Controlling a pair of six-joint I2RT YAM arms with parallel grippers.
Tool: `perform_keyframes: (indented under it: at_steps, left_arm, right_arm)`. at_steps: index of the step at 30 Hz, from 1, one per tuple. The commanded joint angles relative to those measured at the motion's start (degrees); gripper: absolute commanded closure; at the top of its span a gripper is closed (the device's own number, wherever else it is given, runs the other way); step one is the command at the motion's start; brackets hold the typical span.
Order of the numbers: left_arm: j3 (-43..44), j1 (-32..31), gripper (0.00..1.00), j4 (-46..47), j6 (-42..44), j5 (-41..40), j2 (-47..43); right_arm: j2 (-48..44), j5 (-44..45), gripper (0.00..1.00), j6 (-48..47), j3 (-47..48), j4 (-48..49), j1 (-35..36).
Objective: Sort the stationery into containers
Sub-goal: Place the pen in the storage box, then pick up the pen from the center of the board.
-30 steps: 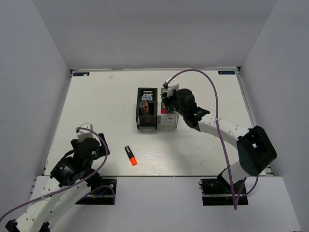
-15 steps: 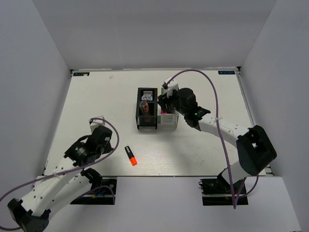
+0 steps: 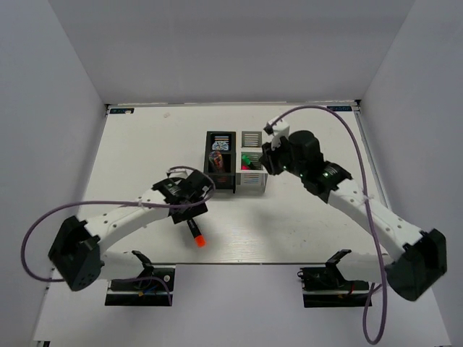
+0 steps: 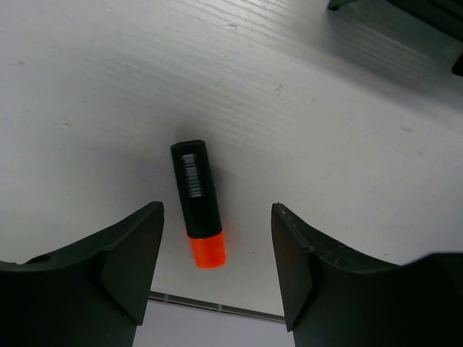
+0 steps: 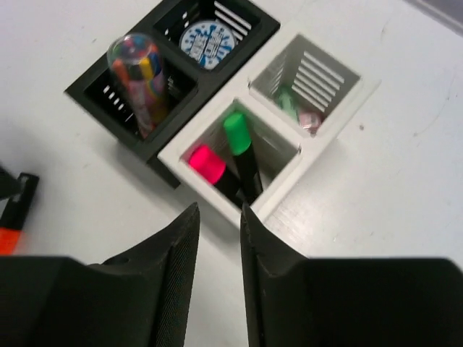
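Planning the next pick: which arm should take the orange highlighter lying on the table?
Left. The left gripper hangs over the orange highlighter, open jaws framing it in the wrist view; the right gripper is by the bins, farther off.

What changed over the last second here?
The left gripper swung from the near-left corner out over the orange highlighter, jaws open above it. The right gripper drew back rightward off the white bin, jaws apart and empty; the green highlighter now shows standing inside. The orange highlighter and the bins stayed put.
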Motion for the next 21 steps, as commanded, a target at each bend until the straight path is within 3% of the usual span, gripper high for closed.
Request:
perform_keyframes:
  at_steps: [1, 8, 21]
  left_arm:
    - [4.7, -2.0, 0.29, -0.5, -4.4, -0.3, 5.8]
    - [3.6, -2.3, 0.32, -0.2, -6.4, 2.2, 12.8]
    - [-3.9, -2.2, 0.33, 3.8, -10.9, 3.1, 13.9]
  right_arm:
    - [-8.3, -3.8, 0.68, 1.8, -6.3, -7.3, -0.8]
    - [-17.0, -1.8, 0.70, 2.1, -11.1, -10.3, -2.2]
    - [-18.7, -2.8, 0.68, 5.8, -16.2, -9.0, -5.0]
